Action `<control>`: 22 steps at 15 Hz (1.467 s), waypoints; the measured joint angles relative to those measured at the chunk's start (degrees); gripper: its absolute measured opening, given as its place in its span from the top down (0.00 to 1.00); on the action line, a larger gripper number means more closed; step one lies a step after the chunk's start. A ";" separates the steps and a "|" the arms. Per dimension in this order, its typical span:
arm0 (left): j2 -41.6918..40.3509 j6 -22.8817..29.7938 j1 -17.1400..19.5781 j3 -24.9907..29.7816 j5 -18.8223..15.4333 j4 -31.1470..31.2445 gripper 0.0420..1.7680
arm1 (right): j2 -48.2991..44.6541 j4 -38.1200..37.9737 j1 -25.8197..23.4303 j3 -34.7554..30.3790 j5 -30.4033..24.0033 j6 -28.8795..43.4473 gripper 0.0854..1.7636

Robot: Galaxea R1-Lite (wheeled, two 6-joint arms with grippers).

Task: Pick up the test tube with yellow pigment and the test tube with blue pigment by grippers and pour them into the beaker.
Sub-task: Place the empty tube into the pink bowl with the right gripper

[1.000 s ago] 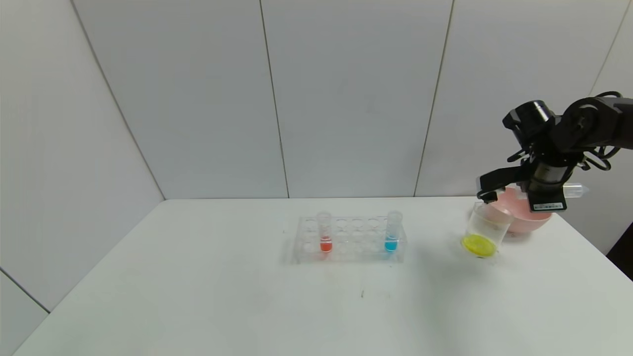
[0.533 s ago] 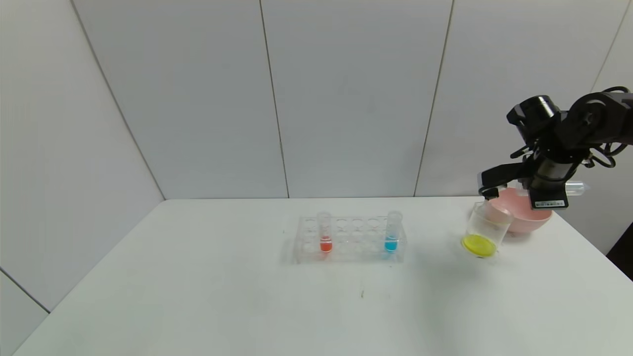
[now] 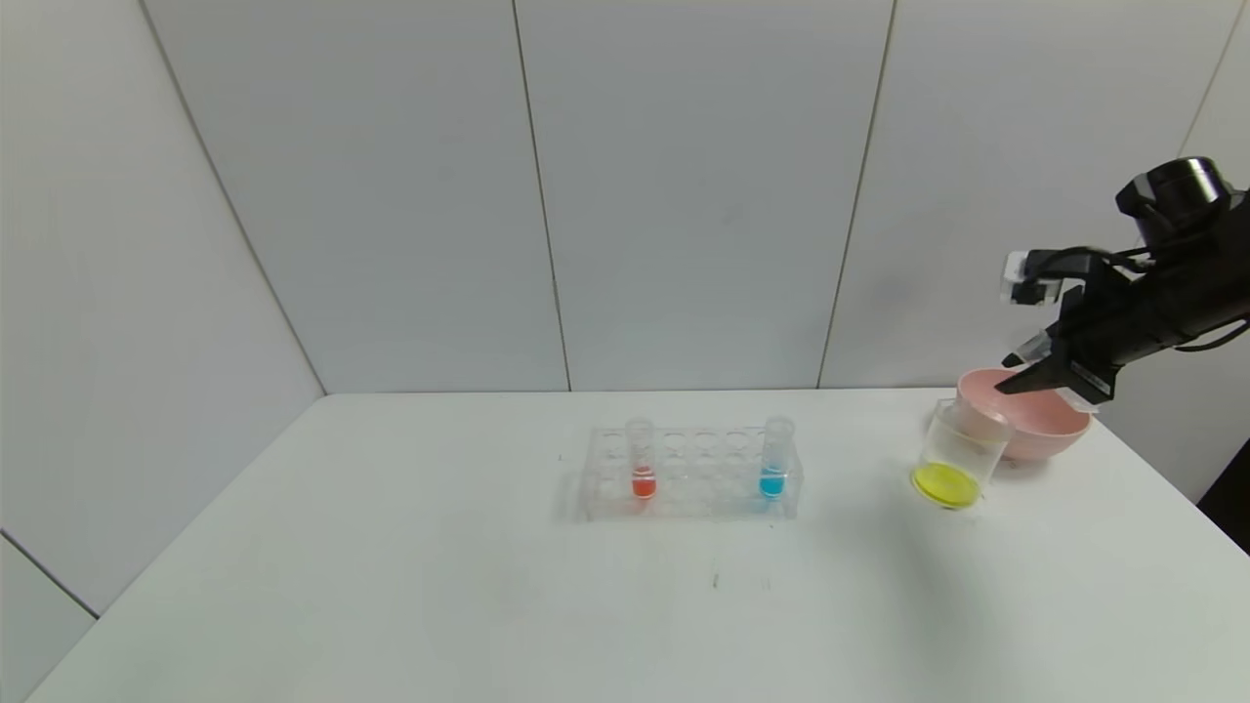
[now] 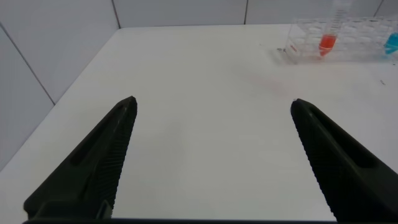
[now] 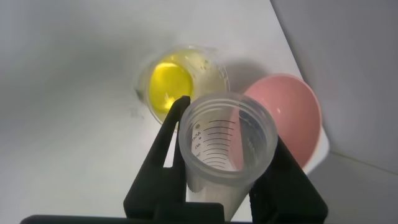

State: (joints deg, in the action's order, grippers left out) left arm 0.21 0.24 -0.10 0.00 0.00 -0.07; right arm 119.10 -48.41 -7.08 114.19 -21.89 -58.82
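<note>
My right gripper (image 3: 1025,376) is shut on an empty clear tube (image 5: 211,180) with printed marks; no yellow liquid shows in it. It hangs above the pink bowl (image 3: 1035,430), up and to the right of the beaker (image 3: 962,454). The beaker stands on the table with yellow liquid at its bottom, and it also shows in the right wrist view (image 5: 180,81). The blue-pigment tube (image 3: 774,469) stands upright at the right end of the clear rack (image 3: 688,478). My left gripper (image 4: 211,102) is open and empty over the table's left part, outside the head view.
A red-liquid tube (image 3: 642,469) stands in the left part of the rack. The pink bowl (image 5: 292,118) sits right behind the beaker near the table's right edge. The white table (image 3: 391,586) stretches wide in front of the rack. Grey wall panels stand behind.
My right gripper has lifted and swung right and back from the beaker's rim, turning with the empty tube. The beaker, rack and left gripper have not moved.
</note>
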 joint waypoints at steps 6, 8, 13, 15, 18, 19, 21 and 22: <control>0.00 0.00 0.00 0.00 0.00 0.00 0.00 | -3.83 11.22 -5.12 -4.79 -10.45 27.78 0.69; 0.00 0.00 0.00 0.00 0.00 0.00 0.00 | -6.25 23.26 -5.86 -11.82 -10.48 34.41 0.69; 0.00 0.00 0.00 0.00 0.00 0.00 0.00 | -14.06 65.18 -6.89 -39.19 -10.37 49.03 0.69; 0.00 0.00 0.00 0.00 0.00 0.02 0.00 | -17.20 74.92 -8.16 -49.75 -10.29 51.32 0.69; 0.00 0.00 0.00 0.00 0.00 0.00 0.00 | -21.44 83.14 -12.20 -62.87 -10.34 52.53 0.69; 0.00 0.00 0.00 0.00 0.00 0.00 0.00 | -22.36 86.39 -14.28 -66.27 -10.40 52.66 0.69; 0.00 0.00 0.00 0.00 0.00 0.00 0.00 | -22.80 91.60 -17.62 -70.34 -10.64 52.77 0.69; 0.00 0.00 0.00 0.00 0.00 0.00 0.00 | -22.52 92.77 -18.63 -71.41 -10.67 52.80 0.69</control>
State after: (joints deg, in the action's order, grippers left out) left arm 0.21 0.24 -0.10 0.00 0.00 -0.07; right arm 96.59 44.36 -25.71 42.78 -32.56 -6.02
